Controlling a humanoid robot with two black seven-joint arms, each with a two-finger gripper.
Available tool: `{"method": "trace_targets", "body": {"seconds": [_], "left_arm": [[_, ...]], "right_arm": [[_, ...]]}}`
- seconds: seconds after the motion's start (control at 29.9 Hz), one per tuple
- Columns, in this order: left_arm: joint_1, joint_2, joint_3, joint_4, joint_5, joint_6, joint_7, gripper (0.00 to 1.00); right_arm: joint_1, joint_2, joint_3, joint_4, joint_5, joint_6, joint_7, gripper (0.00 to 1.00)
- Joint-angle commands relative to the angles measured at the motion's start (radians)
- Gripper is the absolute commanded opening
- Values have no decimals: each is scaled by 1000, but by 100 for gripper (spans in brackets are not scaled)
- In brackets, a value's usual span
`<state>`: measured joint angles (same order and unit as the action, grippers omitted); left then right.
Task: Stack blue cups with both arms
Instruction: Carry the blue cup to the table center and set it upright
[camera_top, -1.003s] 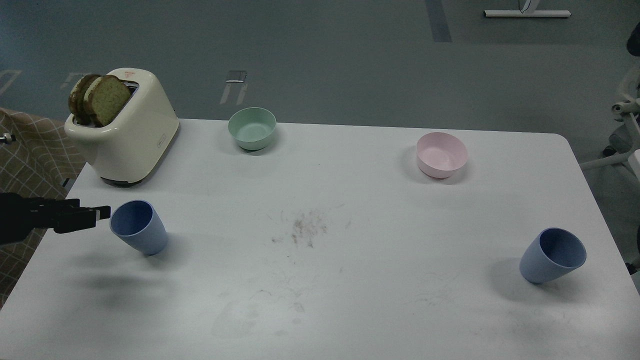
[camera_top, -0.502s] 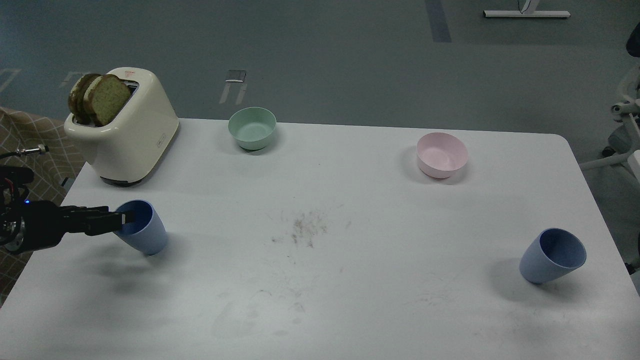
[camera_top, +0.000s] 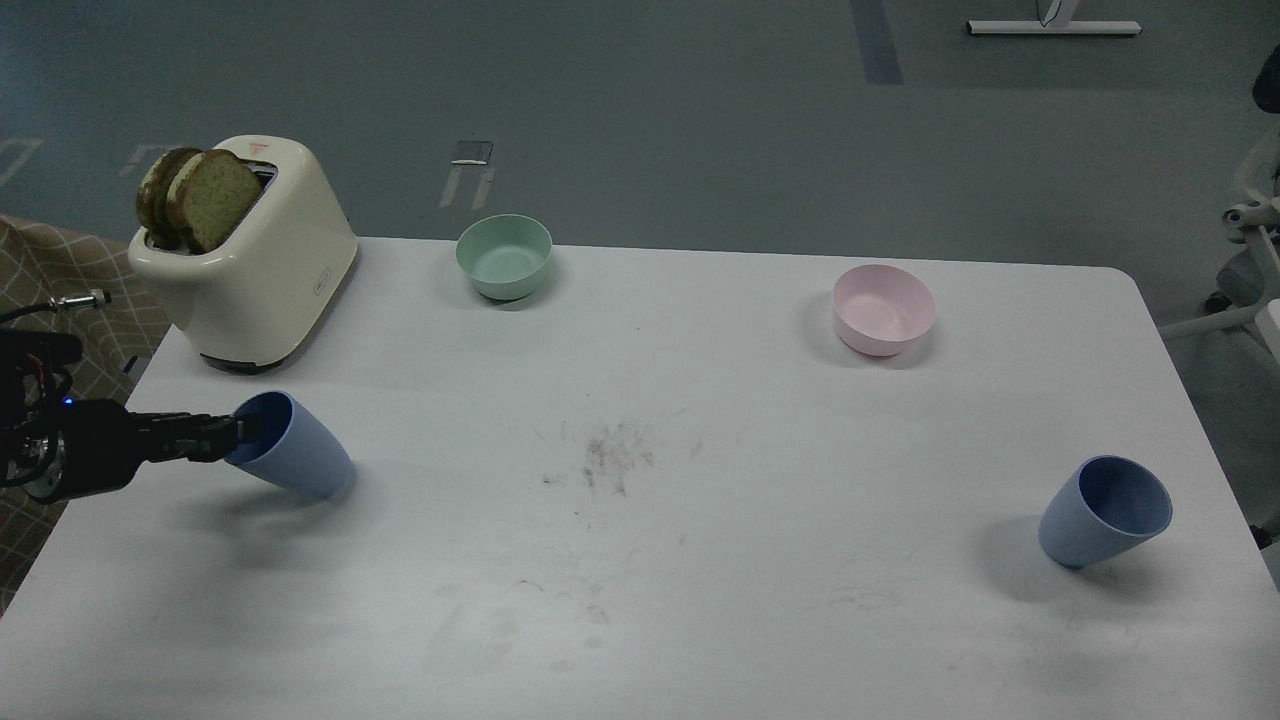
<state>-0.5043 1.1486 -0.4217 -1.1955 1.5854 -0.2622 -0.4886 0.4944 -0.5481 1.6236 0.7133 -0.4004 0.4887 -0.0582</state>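
Observation:
Two dusty-blue cups stand on the white table (camera_top: 640, 560). The left blue cup (camera_top: 300, 455) is at the left edge, tipped far over with its mouth turned left toward my left gripper (camera_top: 232, 437). The gripper's dark fingers reach in from the left and close on the cup's near rim, one fingertip inside the mouth. The right blue cup (camera_top: 1100, 512) sits at the front right, upright with its mouth up, and nothing touches it. My right arm and gripper are out of view.
A cream toaster (camera_top: 245, 270) with bread slices stands at the back left, just behind the left cup. A mint-green bowl (camera_top: 504, 256) is at the back centre and a pink bowl (camera_top: 884, 309) at the back right. Dark smudges (camera_top: 605, 458) mark the table's middle.
My left gripper moved right from beside the left cup onto its rim. The cup has tipped further over, its mouth turning toward the gripper. The right cup has not moved.

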Motion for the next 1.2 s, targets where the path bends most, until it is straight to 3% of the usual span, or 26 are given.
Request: {"method": "trace_targets", "body": {"seconds": [0.0, 0.17, 0.3, 0.37, 0.67, 0.87, 1.17], "left_arm": [[-136, 7, 0, -97, 45, -58, 0, 0], [-319, -74, -2, -174, 129, -227, 0, 0], [-408, -242, 1, -173, 151, -227, 0, 0], [-441, -337, 1, -168, 211, -227, 40, 0], [-442, -553, 109, -130, 413, -227, 51, 0], [-431, -627, 133, -69, 464, -227, 87, 0], [-425, -635, 156, -43, 464, -227, 96, 0]], "right_arm": [[-19, -6, 30, 2, 0, 0, 0, 100], [-49, -13, 67, 2, 0, 0, 0, 100], [-56, -19, 79, 2, 0, 0, 0, 100], [-68, -26, 96, 3, 0, 0, 0, 100], [-73, -26, 111, 5, 0, 0, 0, 100], [-76, -26, 113, 6, 0, 0, 0, 100], [-80, -26, 113, 14, 0, 0, -2, 100]]}}
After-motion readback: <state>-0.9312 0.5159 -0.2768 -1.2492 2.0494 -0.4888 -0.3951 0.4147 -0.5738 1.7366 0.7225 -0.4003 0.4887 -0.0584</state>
